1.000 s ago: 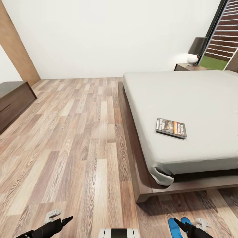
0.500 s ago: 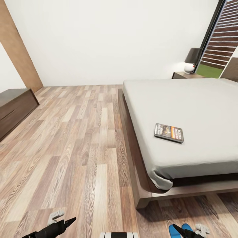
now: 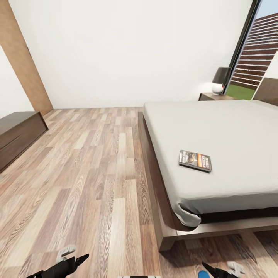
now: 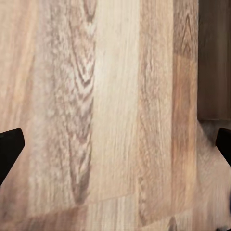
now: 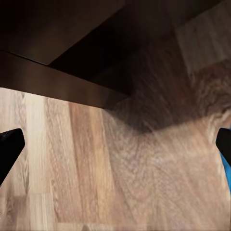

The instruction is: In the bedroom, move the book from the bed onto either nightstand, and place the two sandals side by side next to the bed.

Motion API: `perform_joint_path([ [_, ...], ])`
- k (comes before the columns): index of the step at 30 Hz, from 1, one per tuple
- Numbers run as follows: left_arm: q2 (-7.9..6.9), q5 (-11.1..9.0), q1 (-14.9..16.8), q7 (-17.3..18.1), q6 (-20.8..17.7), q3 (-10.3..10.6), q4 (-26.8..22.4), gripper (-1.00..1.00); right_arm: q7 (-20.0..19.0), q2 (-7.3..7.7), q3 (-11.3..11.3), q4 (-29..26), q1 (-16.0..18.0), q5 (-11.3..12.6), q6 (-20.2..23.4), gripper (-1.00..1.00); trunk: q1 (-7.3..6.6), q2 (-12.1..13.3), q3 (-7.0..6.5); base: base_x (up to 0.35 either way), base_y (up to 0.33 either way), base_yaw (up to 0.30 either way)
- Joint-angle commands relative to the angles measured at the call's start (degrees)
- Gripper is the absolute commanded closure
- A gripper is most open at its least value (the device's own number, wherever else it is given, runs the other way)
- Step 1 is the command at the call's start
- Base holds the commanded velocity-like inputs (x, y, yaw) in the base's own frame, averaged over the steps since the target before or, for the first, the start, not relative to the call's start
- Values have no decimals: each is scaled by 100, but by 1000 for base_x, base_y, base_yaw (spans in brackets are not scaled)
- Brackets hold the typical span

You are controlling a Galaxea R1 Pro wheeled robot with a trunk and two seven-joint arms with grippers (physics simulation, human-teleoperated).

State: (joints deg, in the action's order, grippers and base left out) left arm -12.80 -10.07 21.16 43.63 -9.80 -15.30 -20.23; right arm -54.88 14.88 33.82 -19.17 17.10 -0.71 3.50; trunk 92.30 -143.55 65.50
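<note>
Bedroom: white walls and a wood-plank floor (image 3: 96, 173) are seen in the head view. Bed (image 3: 216, 146), dark frame and grey mattress, is placed right of centre. Book (image 3: 195, 160) is laid flat on the mattress near the bed's near left corner. Nightstand (image 3: 212, 96) is set past the bed's far end by the window, with a dark-shaded lamp (image 3: 220, 80) on its surface. A low dark cabinet (image 3: 17, 133) is seen at the left wall. One blue sandal (image 3: 202, 274) is glimpsed on the floor at the lower edge, just beside the right claw (image 3: 211, 269). Left claw (image 4: 115, 144) and right claw are both shown spread over bare floor, nothing held.
</note>
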Motion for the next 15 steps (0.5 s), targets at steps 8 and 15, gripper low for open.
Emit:
perform_joint_path([
  [8,28,-38,2,23,-41,-17,1,-100,-32,-3,36,1,4,-8,37,-100,-22,9,-173,0,0,0],
  [15,38,-38,2,23,-40,-17,1,-100,-32,-8,36,1,4,-8,37,-100,-40,19,-328,0,0,0],
])
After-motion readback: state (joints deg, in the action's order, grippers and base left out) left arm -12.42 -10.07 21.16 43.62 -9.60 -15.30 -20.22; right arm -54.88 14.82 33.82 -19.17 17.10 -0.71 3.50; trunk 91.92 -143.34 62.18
